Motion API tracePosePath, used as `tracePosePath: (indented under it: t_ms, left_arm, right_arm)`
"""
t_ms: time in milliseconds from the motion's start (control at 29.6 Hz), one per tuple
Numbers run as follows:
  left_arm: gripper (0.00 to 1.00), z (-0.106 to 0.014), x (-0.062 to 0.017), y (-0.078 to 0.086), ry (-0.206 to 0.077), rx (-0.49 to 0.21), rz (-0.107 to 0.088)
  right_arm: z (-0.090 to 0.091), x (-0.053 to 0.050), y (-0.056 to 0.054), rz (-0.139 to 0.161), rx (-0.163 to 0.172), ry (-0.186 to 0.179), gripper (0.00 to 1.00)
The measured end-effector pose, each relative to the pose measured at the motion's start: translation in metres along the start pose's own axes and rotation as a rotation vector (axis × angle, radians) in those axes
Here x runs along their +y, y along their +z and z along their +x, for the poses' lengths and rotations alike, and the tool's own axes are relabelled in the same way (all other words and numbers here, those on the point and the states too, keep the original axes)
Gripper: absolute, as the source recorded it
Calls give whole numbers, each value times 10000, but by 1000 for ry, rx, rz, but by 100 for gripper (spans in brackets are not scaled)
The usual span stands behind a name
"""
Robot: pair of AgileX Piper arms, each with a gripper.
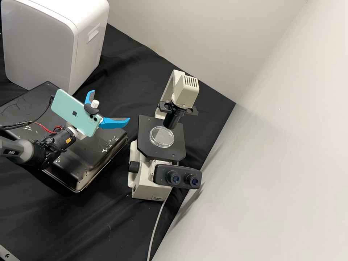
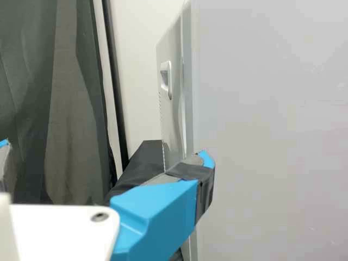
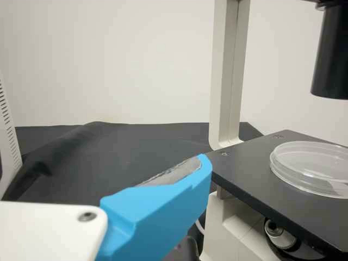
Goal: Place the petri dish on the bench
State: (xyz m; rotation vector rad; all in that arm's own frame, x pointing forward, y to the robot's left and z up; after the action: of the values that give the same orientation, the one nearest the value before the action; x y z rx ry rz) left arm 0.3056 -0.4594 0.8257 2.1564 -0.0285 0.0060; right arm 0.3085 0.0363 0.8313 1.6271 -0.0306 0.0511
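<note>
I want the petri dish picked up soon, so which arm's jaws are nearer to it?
Right. The right arm holds its open jaws beside the microscope stage bearing the petri dish; the left jaws are close to the white box, well away from the dish.

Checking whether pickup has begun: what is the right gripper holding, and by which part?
Nothing is held. The right gripper is open, short of the microscope; the petri dish lies untouched on its stage.

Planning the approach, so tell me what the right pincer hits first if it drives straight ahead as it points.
Most likely the near edge of the microscope stage, roughly level with the right pincer; the petri dish lies on it just beyond. Height is hard to judge.
</note>
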Motion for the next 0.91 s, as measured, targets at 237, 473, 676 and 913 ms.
tracePosePath:
  t_ms: [237, 473, 676, 913]
  left_arm:
    - [100, 0, 0, 0, 0, 0, 0]
    - [100, -12, -19, 11, -8, -8, -1]
    - [100, -196, -137, 154, -63, -72, -7]
    - [100, -582, -187, 455, -80, -220, 5]
  right_arm:
    - [0, 0, 0, 0, 0, 0, 100]
    - [0, 0, 0, 0, 0, 0, 100]
    - [0, 0, 0, 0, 0, 0, 100]
    - [0, 0, 0, 0, 0, 0, 100]
